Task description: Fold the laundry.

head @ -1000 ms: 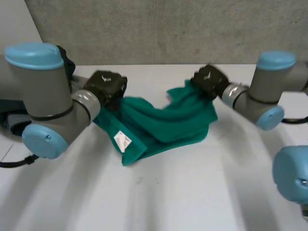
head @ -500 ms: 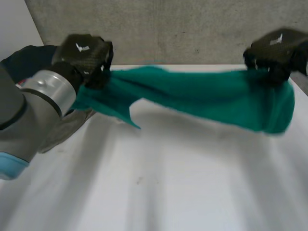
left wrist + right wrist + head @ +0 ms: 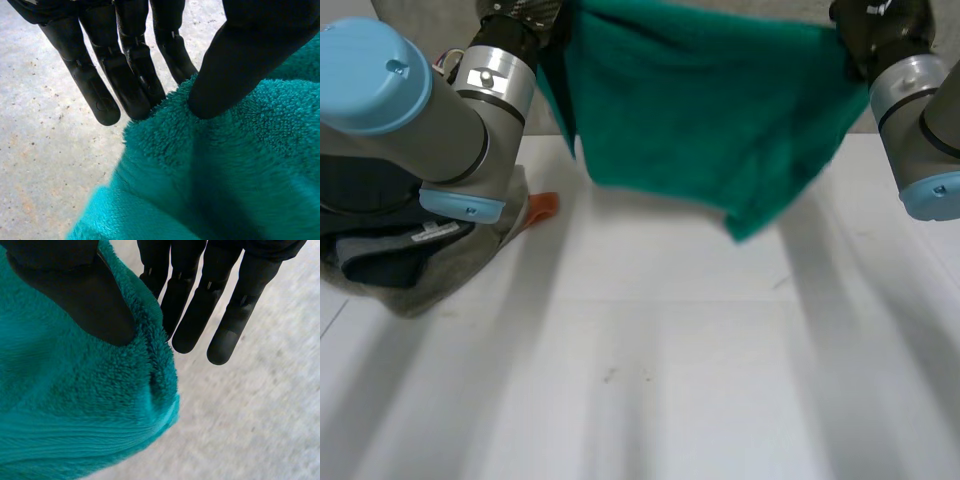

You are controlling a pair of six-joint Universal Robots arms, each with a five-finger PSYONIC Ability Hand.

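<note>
Green towel (image 3: pixel 710 110): is hanging spread across the upper middle of the head view, stretching between the two hands. Its lowest corner is pointing down right of centre, above the table.
Left hand (image 3: pixel 532 14): is sitting at the upper left edge of the frame, taking the towel by its upper left corner.
Left fingers (image 3: pixel 135 80): are lying straight behind the towel's edge while the thumb (image 3: pixel 240 65) is pressing the terry cloth against them, so the hand is grasping the towel in a pinch.
Right hand (image 3: pixel 880 22): is sitting at the upper right edge of the frame, taking the opposite upper corner.
Right fingers (image 3: pixel 195 315): are lying straight behind the hem while the thumb (image 3: pixel 75 295) is pressing the cloth onto them, again grasping the towel in a pinch.
White table (image 3: pixel 670 380): is running across the lower frame beneath the towel.
Clothes pile (image 3: pixel 390 265): grey and dark garments are lying at the left edge, partly behind the left arm (image 3: pixel 410 110).
Orange item (image 3: pixel 542 206): is showing just beside the pile; its kind cannot be told.
</note>
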